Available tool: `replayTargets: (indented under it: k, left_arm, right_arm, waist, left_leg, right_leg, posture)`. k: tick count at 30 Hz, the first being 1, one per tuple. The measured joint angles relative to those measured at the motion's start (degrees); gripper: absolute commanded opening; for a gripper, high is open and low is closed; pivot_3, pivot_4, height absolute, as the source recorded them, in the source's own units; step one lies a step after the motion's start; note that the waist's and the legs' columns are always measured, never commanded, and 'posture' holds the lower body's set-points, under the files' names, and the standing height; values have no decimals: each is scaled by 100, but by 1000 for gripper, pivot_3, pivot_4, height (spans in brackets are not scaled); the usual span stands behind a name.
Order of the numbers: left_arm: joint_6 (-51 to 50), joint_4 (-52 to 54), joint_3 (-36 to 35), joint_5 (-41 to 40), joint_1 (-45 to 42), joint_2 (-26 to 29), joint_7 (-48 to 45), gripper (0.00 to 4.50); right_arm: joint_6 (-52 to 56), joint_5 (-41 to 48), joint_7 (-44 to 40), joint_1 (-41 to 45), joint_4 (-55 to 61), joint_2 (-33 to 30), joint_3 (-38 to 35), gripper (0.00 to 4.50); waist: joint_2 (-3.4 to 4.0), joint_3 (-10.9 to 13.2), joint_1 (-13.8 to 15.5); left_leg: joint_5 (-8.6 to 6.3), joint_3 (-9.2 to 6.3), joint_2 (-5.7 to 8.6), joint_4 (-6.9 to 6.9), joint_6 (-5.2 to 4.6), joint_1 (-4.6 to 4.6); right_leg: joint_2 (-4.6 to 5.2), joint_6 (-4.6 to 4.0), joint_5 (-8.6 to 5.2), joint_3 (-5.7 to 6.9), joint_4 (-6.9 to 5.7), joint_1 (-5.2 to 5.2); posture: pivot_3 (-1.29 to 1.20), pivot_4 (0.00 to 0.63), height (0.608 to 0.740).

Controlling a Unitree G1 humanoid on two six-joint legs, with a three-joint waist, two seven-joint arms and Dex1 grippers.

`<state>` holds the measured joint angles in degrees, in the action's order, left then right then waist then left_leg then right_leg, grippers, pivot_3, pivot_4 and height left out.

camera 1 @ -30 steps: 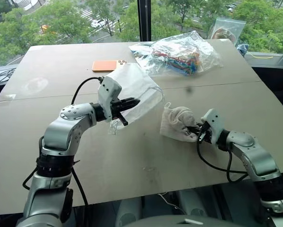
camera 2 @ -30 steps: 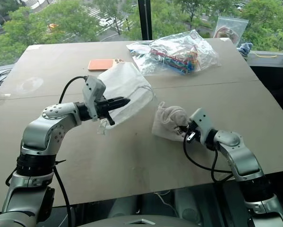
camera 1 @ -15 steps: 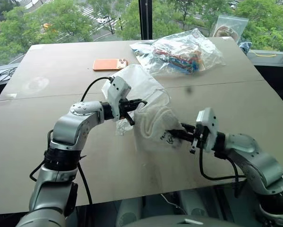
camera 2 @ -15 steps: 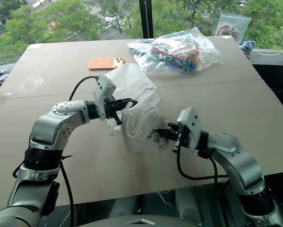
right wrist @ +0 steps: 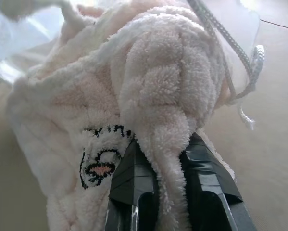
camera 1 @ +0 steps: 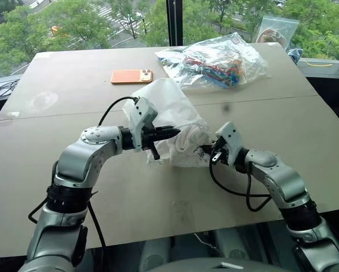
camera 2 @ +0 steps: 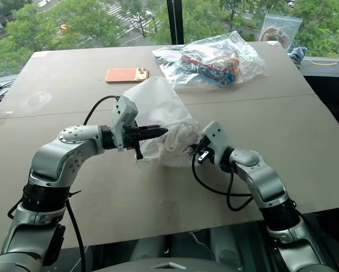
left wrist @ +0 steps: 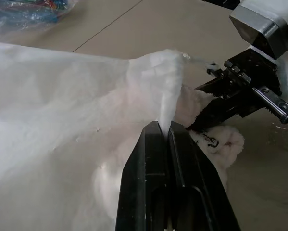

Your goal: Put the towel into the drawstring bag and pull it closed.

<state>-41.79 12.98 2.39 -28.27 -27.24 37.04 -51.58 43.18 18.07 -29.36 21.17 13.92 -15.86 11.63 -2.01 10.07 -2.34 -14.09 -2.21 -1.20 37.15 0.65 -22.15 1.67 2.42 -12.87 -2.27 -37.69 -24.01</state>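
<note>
The right claw (camera 2: 193, 151) was clamped on a fold of the towel (camera 2: 177, 139), its tips right at the mouth of the drawstring bag (camera 2: 158, 107). The left claw (camera 2: 161, 130) was pinched together on the bag's rim, holding the mouth up off the surface (camera 2: 61, 79). The step in hand looked to be the stuffing: part of the towel sat inside, part hung outside. Next, probably, a deeper push before letting go, then a grip on the white cord (right wrist: 240, 53).
</note>
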Motion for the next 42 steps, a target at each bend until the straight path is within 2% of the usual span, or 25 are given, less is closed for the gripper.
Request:
replayTargets:
  k: [4, 7, 9, 12, 14, 16, 20, 21, 22, 25, 28, 33, 37, 40, 42]
  left_arm:
    - [103, 112, 21, 12, 153, 90, -59, 0]
    - [105, 175, 23, 6, 157, 110, -65, 0]
    - [99, 175, 23, 2, 153, 102, -61, 0]
    - [101, 167, 42, -7, 53, -19, -68, 0]
    - [160, 127, 160, -1, -82, -74, -176, 0]
    - [231, 79, 257, 4, -95, -74, -272, 0]
    - [364, -41, 272, 75, -25, -72, -325, 0]
    - [401, -63, 276, 111, 5, -74, -327, 0]
    - [449, -118, 276, 134, 46, -74, -329, 0]
    - [562, -355, 273, 213, 54, -76, -339, 0]
    - [732, -674, 272, 350, 37, -83, -339, 0]
    - [872, -913, 279, 488, -75, -185, -333, 0]
    - [882, -915, 277, 558, -185, -296, -286, 0]
    - [842, -911, 277, 561, -190, -322, -284, 0]
    - [835, -909, 278, 561, -194, -329, -285, 0]
  right_arm:
    - [544, 1062, 605, 263, -260, 1350, -1127, 9]
    - [695, 1403, 1032, 421, -562, 1771, -1638, 9]
    - [747, 1464, 1131, 425, -645, 1853, -1716, 9]
    - [306, 1209, 976, 440, -842, 1846, -1343, 9]
    - [-328, 770, 706, 481, -1254, 1888, -677, 9]
    - [-803, 562, 557, 482, -1639, 2017, -422, 9]
    - [-1460, 359, 450, 527, -2116, 2059, -387, 9]
    - [-1527, 339, 435, 531, -2186, 2037, -428, 756]
    - [-1571, 357, 368, 518, -2198, 1992, -493, 1051]
    - [-1468, 691, 70, 184, -1621, 1641, -721, 2394]
    - [-1321, 714, -173, -395, -766, 933, -680, 2394]
    - [-1046, 605, -292, -837, -169, 291, -399, 2394]
    - [-815, 533, -149, -702, -92, 382, -250, 2394]
    - [-839, 303, -37, -338, -494, 619, -16, 2394]
    - [-843, 225, -7, -242, -660, 688, 45, 1866]
  waist:
    - [5, 3, 2]
    - [8, 5, 35]
    - [9, 6, 29]
    - [10, 6, 4]
    - [13, 8, -41]
    - [15, 9, -47]
    - [14, 8, -17]
    - [15, 9, -14]
    - [15, 9, -4]
    - [16, 9, 36]
    - [16, 9, 30]
    - [18, 11, -27]
    - [18, 10, -18]
    - [18, 10, -15]
    - [18, 10, -7]
  left_leg:
    - [0, 2, -3, -1, 0, -1]
    - [0, 0, 4, 0, 0, -7]
    - [0, 2, 7, 0, 0, -12]
    - [0, 0, 7, 1, 0, -24]
    - [0, 1, 1, -2, 0, -24]
    - [0, 0, -1, -3, 0, -28]
    - [0, 3, 4, 7, 1, -54]
    - [0, 4, 5, 7, 1, -54]
    - [0, 3, 6, 7, 1, -57]
    - [0, -6, 7, 7, 1, -64]
    - [0, -5, 12, 6, 0, -65]
    - [0, -2, 5, 6, 0, -55]
    - [1, -1, 1, 12, 0, -54]
    - [1, 3, 1, 17, 0, -55]
    - [1, 2, 2, 17, 0, -56]
  right_leg:
    - [-1, -3, 2, -1, -1, -1]
    - [7, -3, 3, 3, 3, -1]
    - [11, -2, 3, 3, 5, -5]
    - [8, -2, 3, 3, 1, -21]
    - [-1, -3, 3, 0, -2, -24]
    - [-3, -5, 3, 0, -7, -32]
    - [5, -4, 6, -1, -10, -51]
    - [8, -4, 6, -2, -10, -52]
    - [8, -4, 6, -1, -10, -53]
    - [11, -4, 5, 10, -8, -54]
    - [14, -3, 5, 11, -7, -54]
    - [1, -4, 4, 2, -20, -57]
    - [-4, -2, 4, 0, -22, -56]
    - [-2, -3, 5, -3, -22, -56]
    - [-2, -4, 6, -3, -21, -56]
  posture:
    - [0, 150, 740]
    - [0, 150, 740]
    - [0, 150, 740]
    - [0, 150, 740]
    - [0, 150, 740]
    - [0, 150, 740]
    - [0, 150, 740]
    - [0, 150, 740]
    - [0, 150, 740]
    - [0, 150, 740]
    - [0, 150, 740]
    - [0, 150, 740]
    - [0, 150, 740]
    - [0, 150, 740]
    - [0, 150, 740]
